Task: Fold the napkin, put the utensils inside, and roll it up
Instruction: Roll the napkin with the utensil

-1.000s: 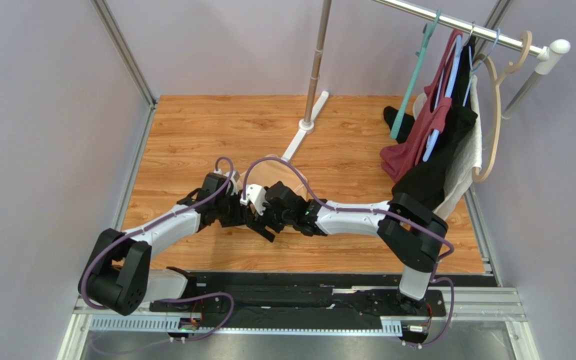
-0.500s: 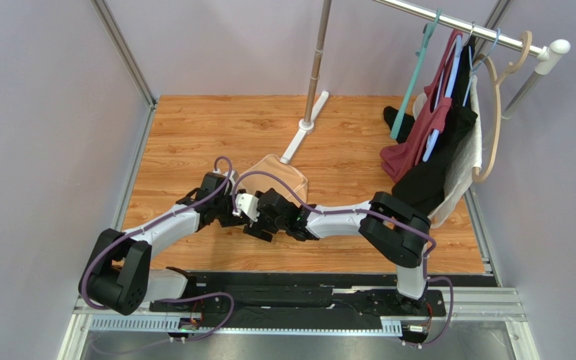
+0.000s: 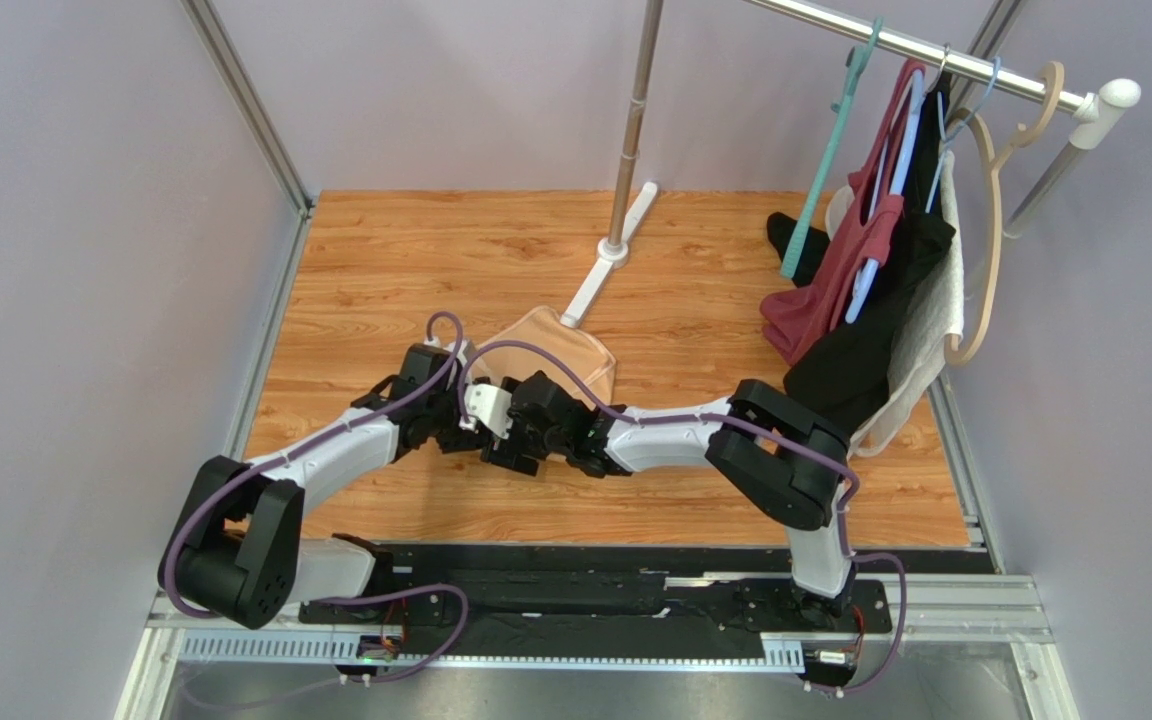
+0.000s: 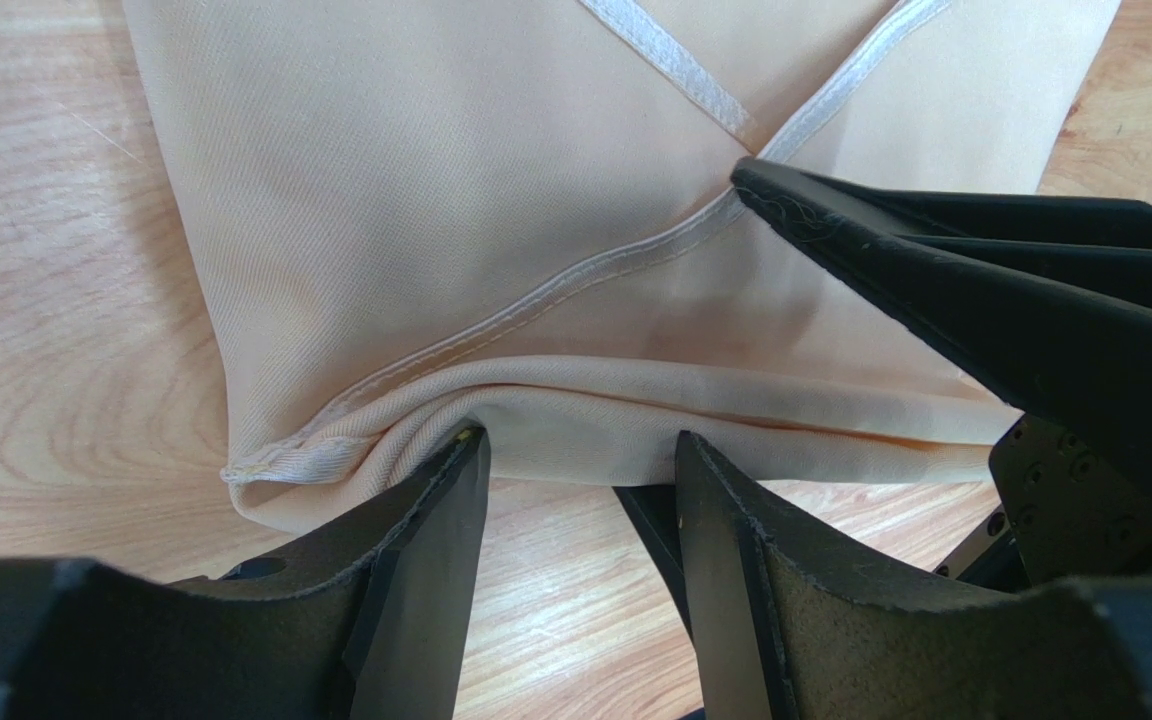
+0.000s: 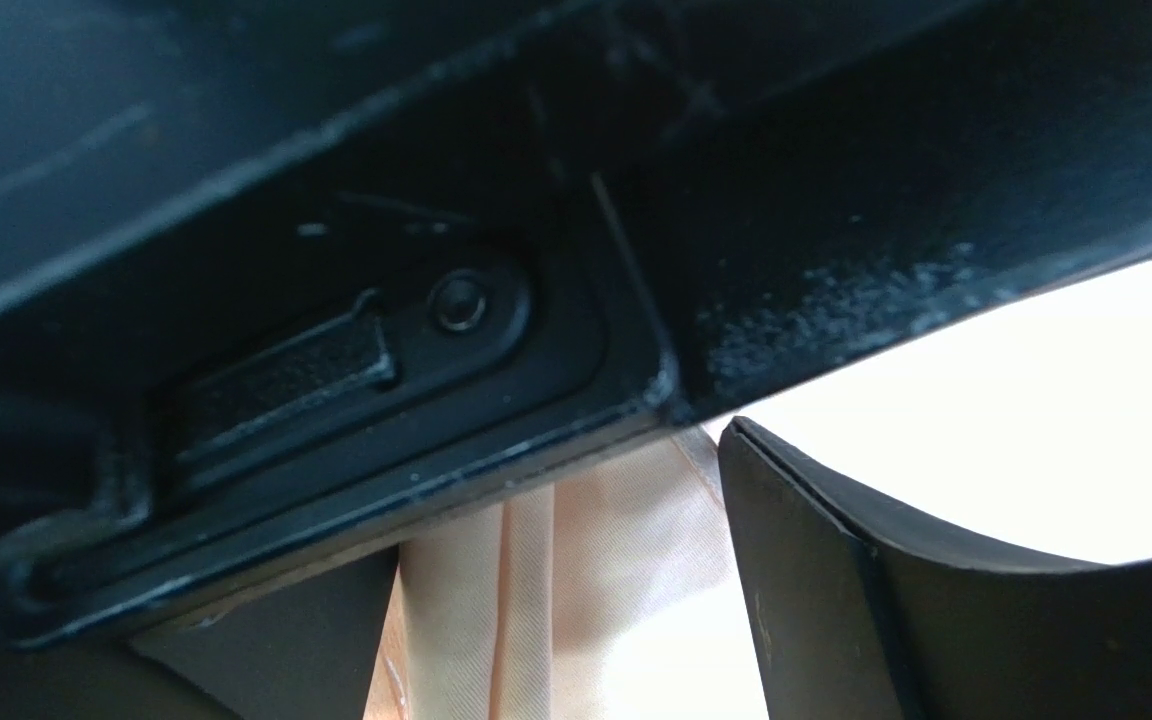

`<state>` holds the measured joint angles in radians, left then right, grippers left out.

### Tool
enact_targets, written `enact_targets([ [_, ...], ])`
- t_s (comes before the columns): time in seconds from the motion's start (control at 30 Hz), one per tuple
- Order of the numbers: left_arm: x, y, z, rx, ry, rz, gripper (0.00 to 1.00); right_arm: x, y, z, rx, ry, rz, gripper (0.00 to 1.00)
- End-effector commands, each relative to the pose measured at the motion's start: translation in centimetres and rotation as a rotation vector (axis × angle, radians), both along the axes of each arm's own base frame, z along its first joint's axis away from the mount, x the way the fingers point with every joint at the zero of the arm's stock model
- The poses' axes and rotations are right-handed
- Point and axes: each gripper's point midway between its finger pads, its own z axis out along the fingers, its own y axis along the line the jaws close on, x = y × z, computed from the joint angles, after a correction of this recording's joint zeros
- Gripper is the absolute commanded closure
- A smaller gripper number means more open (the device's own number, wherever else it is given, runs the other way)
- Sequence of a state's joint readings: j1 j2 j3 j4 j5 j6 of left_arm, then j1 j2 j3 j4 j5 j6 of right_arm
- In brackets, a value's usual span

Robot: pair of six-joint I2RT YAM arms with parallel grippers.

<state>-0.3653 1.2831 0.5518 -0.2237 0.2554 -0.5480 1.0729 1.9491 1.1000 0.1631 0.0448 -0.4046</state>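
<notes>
The left arm (image 3: 330,446) and right arm (image 3: 665,437) have white links, black joints and looping purple cables (image 3: 449,317). The left gripper (image 4: 575,450) has matte black, scuffed wedge fingers (image 4: 417,570).

Pale grey walls (image 3: 86,225) enclose a wooden tabletop (image 3: 387,255); a metal garment rail (image 3: 808,12) holds hanging clothes (image 3: 853,300)

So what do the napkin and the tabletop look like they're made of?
Napkin: thin woven cloth, peach-tan with a faint sheen. Fine weave lines, stitched hems and soft creases show in the left wrist view.
Tabletop: wood-grain boards with a smooth satin finish. The even, printed-looking grain suggests laminate rather than solid wood, though that stays open.
</notes>
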Motion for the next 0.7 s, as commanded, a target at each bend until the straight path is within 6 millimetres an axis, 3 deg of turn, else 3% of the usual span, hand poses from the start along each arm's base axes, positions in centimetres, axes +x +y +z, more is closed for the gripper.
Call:
enact_targets([
  [0.0,0.5,-0.2,0.6,-0.012,-0.027,-0.015,0.43,-0.4,-0.5,-2.1,-0.028,0.118,0.029,0.23],
  [0.4,1.1,0.1,1.0,0.002,-0.045,-0.008,0.43,-2.0,-3.1,-5.5,-0.110,0.298,-0.020,0.32],
  [0.67,1.4,0.5,2.6,0.004,-0.099,0.025,0.42,-2.0,-4.9,-6.3,-0.137,0.357,-0.110,0.56],
])
